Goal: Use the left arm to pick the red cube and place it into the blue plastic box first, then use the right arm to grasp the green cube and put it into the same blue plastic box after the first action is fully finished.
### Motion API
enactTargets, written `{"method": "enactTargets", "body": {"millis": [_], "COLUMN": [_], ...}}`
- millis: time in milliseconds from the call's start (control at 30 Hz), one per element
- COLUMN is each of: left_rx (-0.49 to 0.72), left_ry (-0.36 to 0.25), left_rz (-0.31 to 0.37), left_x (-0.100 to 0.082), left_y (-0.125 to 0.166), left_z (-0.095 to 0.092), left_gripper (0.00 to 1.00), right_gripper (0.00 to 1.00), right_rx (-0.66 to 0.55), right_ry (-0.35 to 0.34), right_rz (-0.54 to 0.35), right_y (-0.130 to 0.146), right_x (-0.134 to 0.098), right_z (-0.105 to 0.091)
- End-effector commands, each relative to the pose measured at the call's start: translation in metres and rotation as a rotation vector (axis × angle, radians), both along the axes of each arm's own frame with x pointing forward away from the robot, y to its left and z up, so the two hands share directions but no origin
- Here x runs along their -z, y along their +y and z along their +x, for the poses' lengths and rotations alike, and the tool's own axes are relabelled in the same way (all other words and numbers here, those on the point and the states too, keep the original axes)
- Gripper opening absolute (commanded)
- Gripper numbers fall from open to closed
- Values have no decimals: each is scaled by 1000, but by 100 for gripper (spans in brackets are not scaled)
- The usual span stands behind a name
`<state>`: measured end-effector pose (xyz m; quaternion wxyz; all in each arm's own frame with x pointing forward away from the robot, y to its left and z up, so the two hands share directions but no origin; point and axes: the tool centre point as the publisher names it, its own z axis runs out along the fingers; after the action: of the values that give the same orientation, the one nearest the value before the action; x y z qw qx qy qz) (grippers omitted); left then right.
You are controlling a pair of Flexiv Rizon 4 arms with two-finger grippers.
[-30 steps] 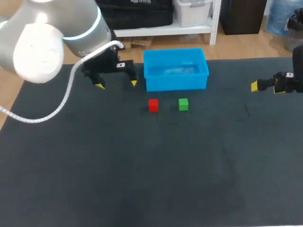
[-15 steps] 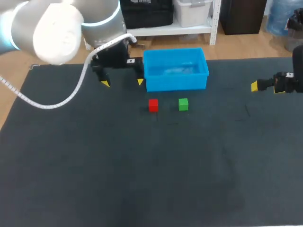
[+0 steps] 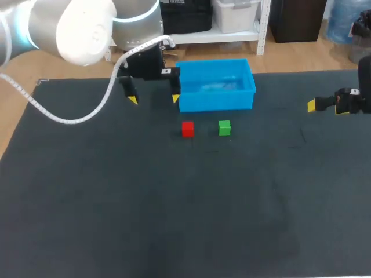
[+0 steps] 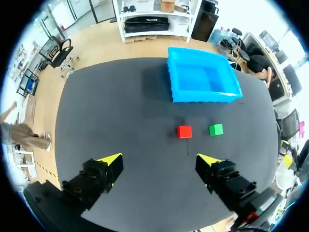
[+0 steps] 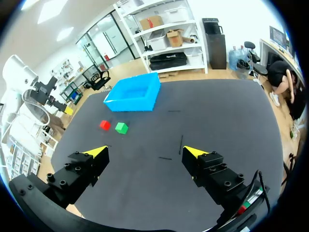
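Left hand point(image 3: 153, 99), right hand point(image 5: 146, 152) spread empty; blue box point(image 3: 217, 102) lies crosswise behind red cube point(image 3: 187, 128), green cube point(image 3: 224, 128).

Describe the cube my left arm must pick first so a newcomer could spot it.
Find the blue plastic box at the far middle of the dark table. In front of its near wall sit two small cubes, side by side but apart. Yours is the red cube, the left one of the pair; its neighbour is the green cube.
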<state>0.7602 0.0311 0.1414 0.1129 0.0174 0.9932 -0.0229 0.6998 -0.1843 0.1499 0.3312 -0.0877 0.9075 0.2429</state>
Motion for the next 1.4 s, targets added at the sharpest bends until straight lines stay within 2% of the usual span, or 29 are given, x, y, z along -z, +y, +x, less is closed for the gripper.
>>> {"method": "enactTargets", "body": {"millis": [33,433,1167,1400], "left_rx": [0,12,39,39], "left_ry": [16,33,67,76], "left_rz": [6,19,41,43], "left_x": [2,5,25,31], "left_y": [-5,-18,-45,-53], "left_z": [10,23,40,40], "left_gripper": [100,100,100,100], "right_gripper": [100,100,100,100], "right_rx": [-1,-1,-1,-1], "right_ry": [1,1,1,1], "right_rz": [0,0,0,0], "right_y": [0,0,0,0], "right_x": [0,0,0,0], "right_z": [0,0,0,0]}}
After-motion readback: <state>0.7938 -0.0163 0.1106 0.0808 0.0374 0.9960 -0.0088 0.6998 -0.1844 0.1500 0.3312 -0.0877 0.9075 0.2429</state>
